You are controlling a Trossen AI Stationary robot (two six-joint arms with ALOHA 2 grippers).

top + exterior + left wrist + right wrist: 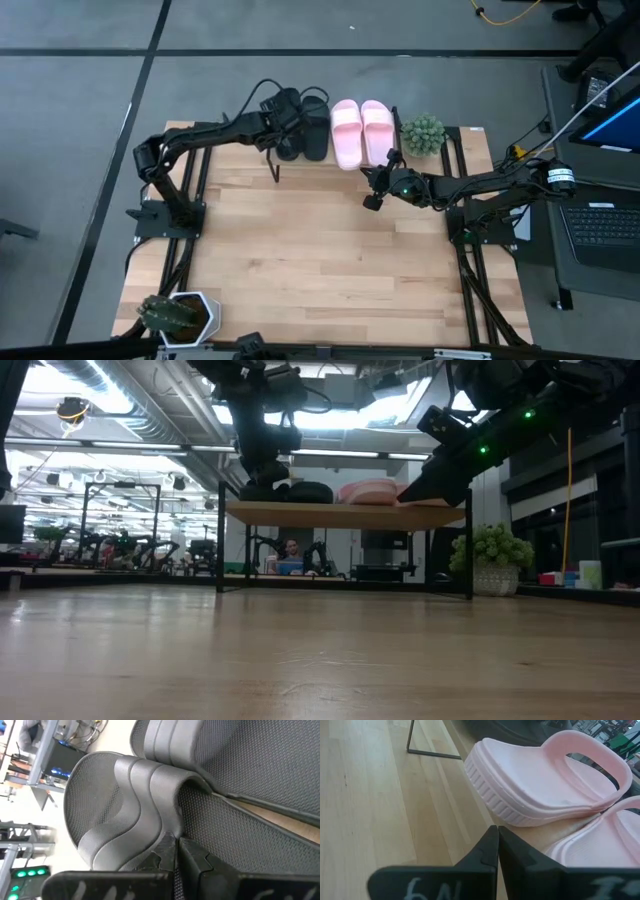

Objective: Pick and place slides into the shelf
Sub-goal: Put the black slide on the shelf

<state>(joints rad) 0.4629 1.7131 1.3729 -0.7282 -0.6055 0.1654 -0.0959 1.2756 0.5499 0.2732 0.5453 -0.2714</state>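
Two black slides and two pale pink slides lie side by side, soles down, on the shelf at the table's far edge. My left gripper is over the left black slide, slanting down, fingers shut with nothing between them. My right gripper is shut just in front of the pink slides, at the shelf's near edge, and holds nothing. My left gripper has its shut fingertips against the black slide where the strap's side meets the sole. They come slanting down from the table's left. The slide lies flat on the shelf. Whether the tips press on it, I cannot tell.
A round green plant stands right of the shelf. A cactus in a white pot sits at the near left corner. A laptop lies beyond the table's right edge. The wooden tabletop in front of the shelf is bare.
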